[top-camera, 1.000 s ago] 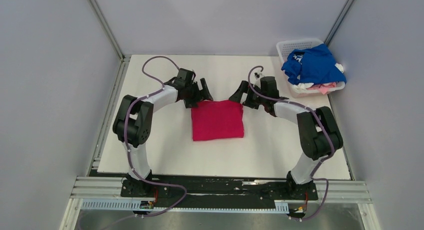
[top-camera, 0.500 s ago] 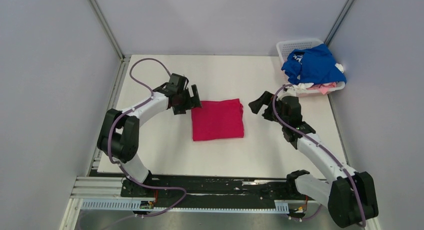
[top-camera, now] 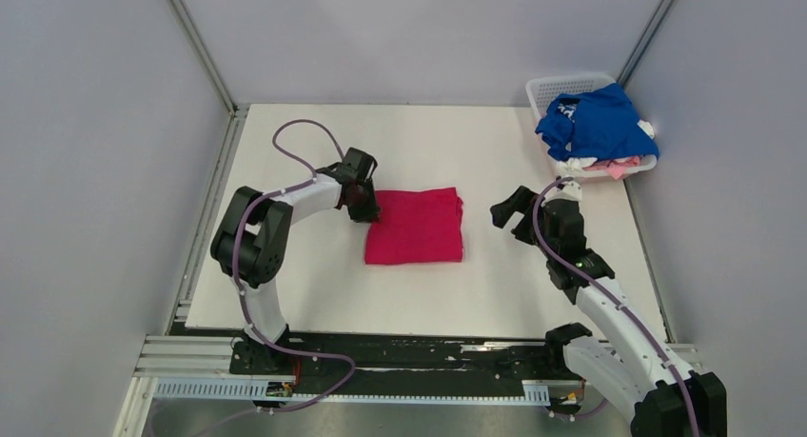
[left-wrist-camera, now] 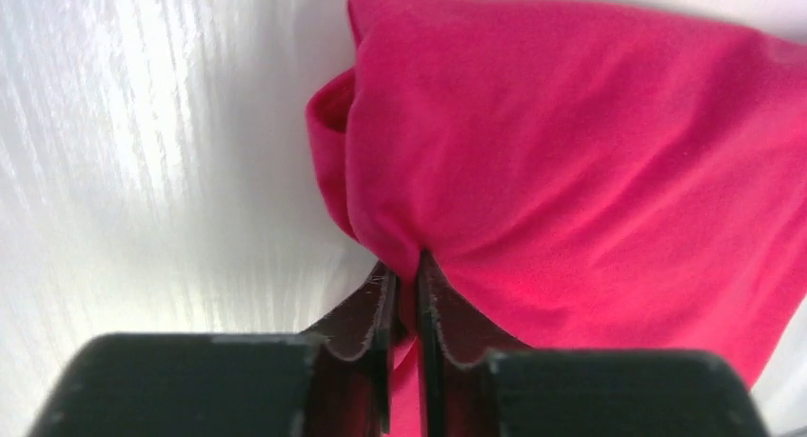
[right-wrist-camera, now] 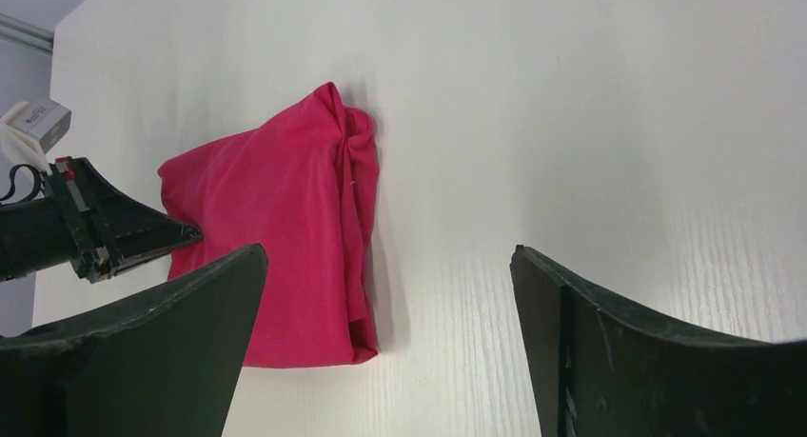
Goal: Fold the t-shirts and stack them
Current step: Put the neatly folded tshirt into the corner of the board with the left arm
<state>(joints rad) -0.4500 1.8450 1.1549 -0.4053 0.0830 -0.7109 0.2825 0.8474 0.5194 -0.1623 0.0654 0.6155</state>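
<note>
A folded magenta-red t-shirt [top-camera: 416, 229] [left-wrist-camera: 571, 151] [right-wrist-camera: 276, 228] lies flat in the middle of the white table [top-camera: 533, 285]. My left gripper [top-camera: 366, 208] [left-wrist-camera: 404, 266] is at the shirt's left edge, shut on a pinch of the cloth edge. My right gripper [top-camera: 504, 211] [right-wrist-camera: 388, 256] stands open to the right of the shirt, apart from it, with nothing between its fingers. A royal blue t-shirt [top-camera: 598, 123] is heaped on top of a white plastic basket [top-camera: 561, 85] at the back right, with white cloth and pale pink cloth [top-camera: 619, 168] showing beneath it.
Grey walls close in the table on the left, back and right. The basket sits in the far right corner against the wall. The black rail with both arm bases [top-camera: 419, 356] runs along the near edge.
My left gripper moved in onto the magenta shirt's left edge and shut on it. My right arm drew back right and toward the near side, still open.
</note>
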